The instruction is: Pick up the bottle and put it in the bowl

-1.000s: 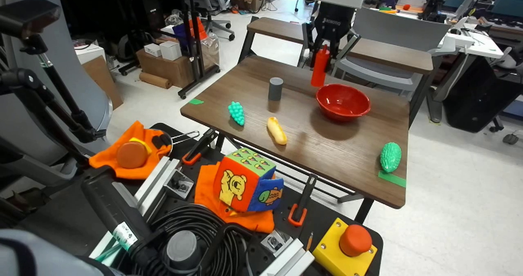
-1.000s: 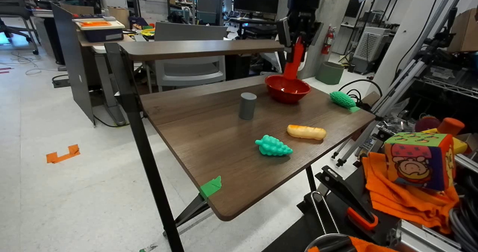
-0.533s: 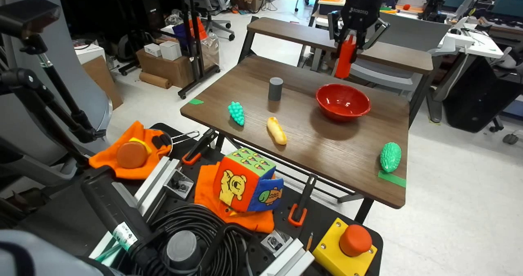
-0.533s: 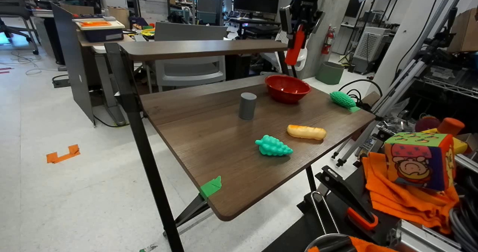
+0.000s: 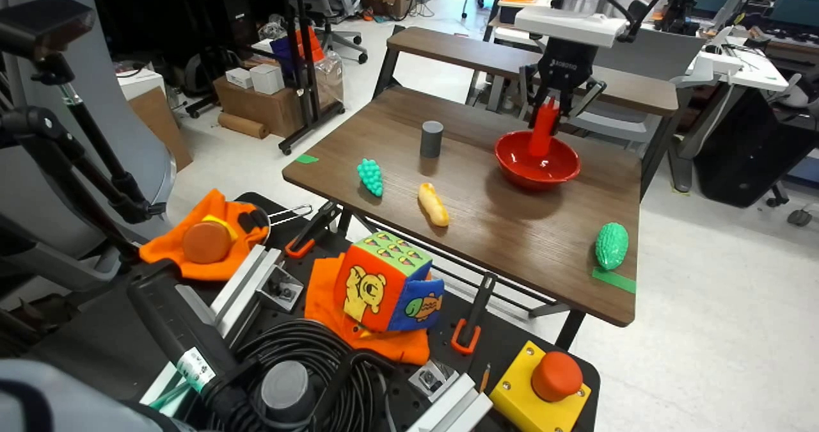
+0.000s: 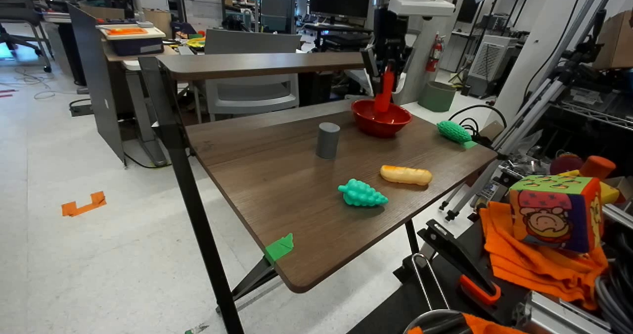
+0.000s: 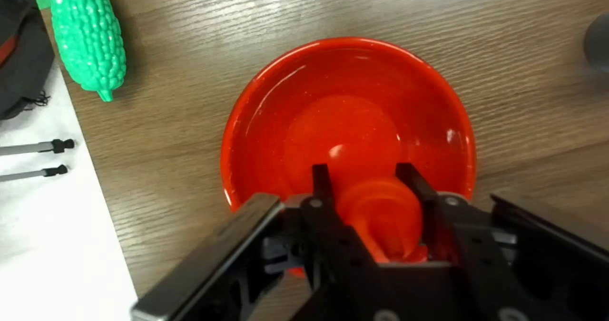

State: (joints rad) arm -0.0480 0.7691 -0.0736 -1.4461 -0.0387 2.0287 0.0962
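Your jaws are drawn in around the red-orange bottle (image 5: 542, 135) — one on each side of it in the wrist view — and hold it a little off upright, its narrow tip pointing up. You have its lower end within the ring of the red bowl (image 7: 340, 121), as both exterior views show. Whether it touches the bottom, you cannot tell; in the wrist view, red on red, that end is hard to pick out.

The bowl rests on the brown desk (image 5: 384, 131). Apart from it you see a grey cylinder (image 6: 328, 141) standing upright. Nearer the desk's long edge, a yellow-orange oblong piece (image 6: 406, 175) and a teal bunch (image 6: 362, 194) like grapes lie near each other. A green ear (image 5: 612, 246) like corn lies at a strip of green tape (image 5: 614, 280) by a corner; it shows in your wrist view too, as does part of the cylinder.

Past that edge, in an exterior view, you have a soft cube (image 5: 384, 291) on orange cloth (image 5: 324, 294) — and a yellow box (image 5: 521, 371) with a red-orange button (image 5: 556, 376) on it.
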